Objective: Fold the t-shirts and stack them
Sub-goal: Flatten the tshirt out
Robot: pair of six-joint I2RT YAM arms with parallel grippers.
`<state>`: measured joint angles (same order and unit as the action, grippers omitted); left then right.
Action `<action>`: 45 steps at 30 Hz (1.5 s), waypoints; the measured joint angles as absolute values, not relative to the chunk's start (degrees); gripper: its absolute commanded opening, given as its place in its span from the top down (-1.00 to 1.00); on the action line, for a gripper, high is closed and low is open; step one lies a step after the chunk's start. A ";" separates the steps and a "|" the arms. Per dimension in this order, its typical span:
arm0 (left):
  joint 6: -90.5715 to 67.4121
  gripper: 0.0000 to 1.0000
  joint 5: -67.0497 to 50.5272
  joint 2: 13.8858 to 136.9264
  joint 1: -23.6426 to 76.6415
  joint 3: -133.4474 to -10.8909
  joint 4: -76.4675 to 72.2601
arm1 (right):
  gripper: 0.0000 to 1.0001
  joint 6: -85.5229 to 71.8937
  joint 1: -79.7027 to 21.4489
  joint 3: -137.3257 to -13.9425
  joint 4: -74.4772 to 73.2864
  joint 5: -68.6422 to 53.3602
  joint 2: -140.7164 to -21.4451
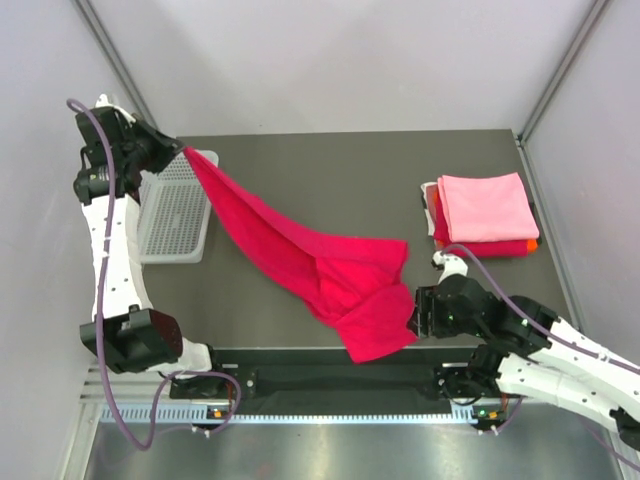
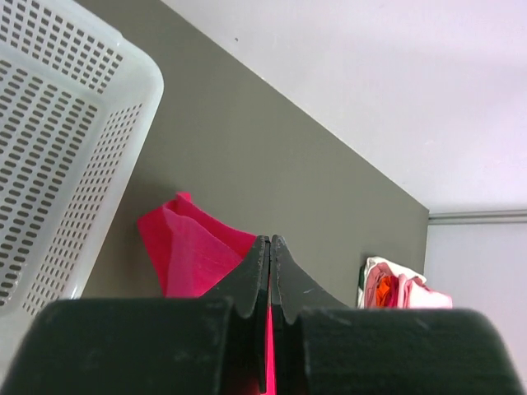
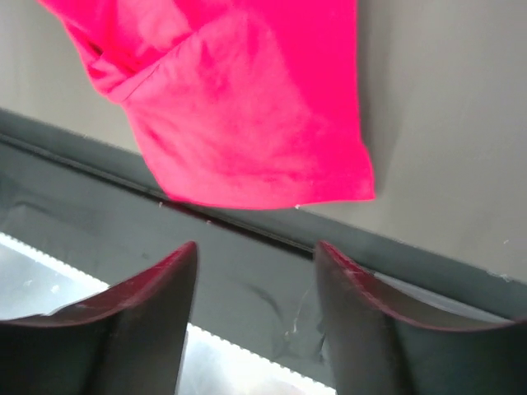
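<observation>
A crimson-magenta t-shirt [image 1: 320, 265] stretches from my left gripper [image 1: 183, 152] at the back left down to the table's near edge, where its lower part lies bunched. The left gripper [image 2: 270, 240] is shut on a corner of this shirt, held above the table; red cloth shows between the fingers. My right gripper [image 1: 412, 315] is open and empty, just right of the shirt's bunched end [image 3: 247, 107], with its fingers [image 3: 156, 284] over the table's front edge. A folded stack, light pink [image 1: 487, 205] on top of red and orange, lies at the back right and also shows in the left wrist view [image 2: 403, 288].
A white perforated basket [image 1: 175, 215] stands at the left side of the dark table [image 1: 330, 170], right under the left gripper; it also shows in the left wrist view [image 2: 66, 140]. The table's front rail [image 3: 247, 222] runs just below the shirt's hem.
</observation>
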<state>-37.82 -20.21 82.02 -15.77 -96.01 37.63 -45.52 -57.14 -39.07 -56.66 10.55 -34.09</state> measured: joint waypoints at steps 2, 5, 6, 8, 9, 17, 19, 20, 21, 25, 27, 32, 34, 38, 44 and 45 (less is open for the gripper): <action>-37.78 1.00 -20.25 82.02 -15.75 -95.61 37.76 | -0.05 -45.06 -57.17 -39.94 -55.51 12.14 -36.34; -37.76 1.00 -20.18 81.71 -15.77 -93.97 37.56 | -0.01 -43.62 -57.06 -42.30 -52.47 14.52 -42.70; -37.74 1.00 -20.14 81.41 -15.79 -92.88 37.56 | 0.00 -42.92 -56.60 -43.20 -50.81 15.31 -45.84; -37.65 1.00 -20.03 80.82 -15.81 -90.89 37.67 | 0.01 -41.23 -55.31 -44.53 -47.83 16.25 -51.59; -37.56 1.00 -20.05 80.53 -15.84 -90.02 37.74 | 0.00 -40.12 -53.89 -45.04 -45.74 16.38 -55.24; -37.30 1.00 -19.86 79.20 -15.88 -88.16 37.74 | 0.16 -33.10 -40.42 -45.04 -31.94 11.11 -69.30; -37.28 1.00 -19.88 78.74 -15.88 -88.16 37.74 | 0.23 -32.42 -38.17 -44.88 -28.38 8.47 -71.11; -37.28 1.00 -19.88 78.50 -15.88 -88.14 37.74 | 0.23 -32.27 -37.28 -44.64 -26.57 7.07 -71.85; -37.28 1.00 -19.88 78.28 -15.88 -88.14 37.74 | 0.22 -32.18 -36.49 -44.34 -25.04 5.65 -72.49; -37.28 1.00 -19.88 77.87 -15.88 -88.12 37.74 | 0.19 -32.60 -34.20 -43.07 -20.82 1.28 -74.72; -37.28 1.00 -19.92 77.84 -15.88 -88.12 37.71 | 0.18 -32.77 -33.82 -42.48 -20.05 0.21 -75.02; -37.30 1.00 -20.03 77.76 -15.88 -87.92 37.74 | 0.17 -33.26 -33.56 -40.82 -18.15 -1.37 -75.07; -37.30 1.00 -20.05 77.69 -15.88 -87.74 37.69 | 0.17 -33.50 -33.56 -40.05 -17.85 -1.76 -75.29; -37.30 1.00 -20.08 77.60 -15.88 -87.46 37.67 | 0.17 -33.69 -33.52 -38.63 -17.23 -2.02 -75.66; -37.32 1.00 -20.08 77.38 -15.88 -87.26 37.58 | 0.27 -34.11 -33.50 -37.08 -15.33 -3.22 -75.66; -37.32 1.00 -20.08 77.38 -15.88 -87.24 37.54 | 0.28 -34.22 -33.50 -37.08 -15.11 -3.42 -75.72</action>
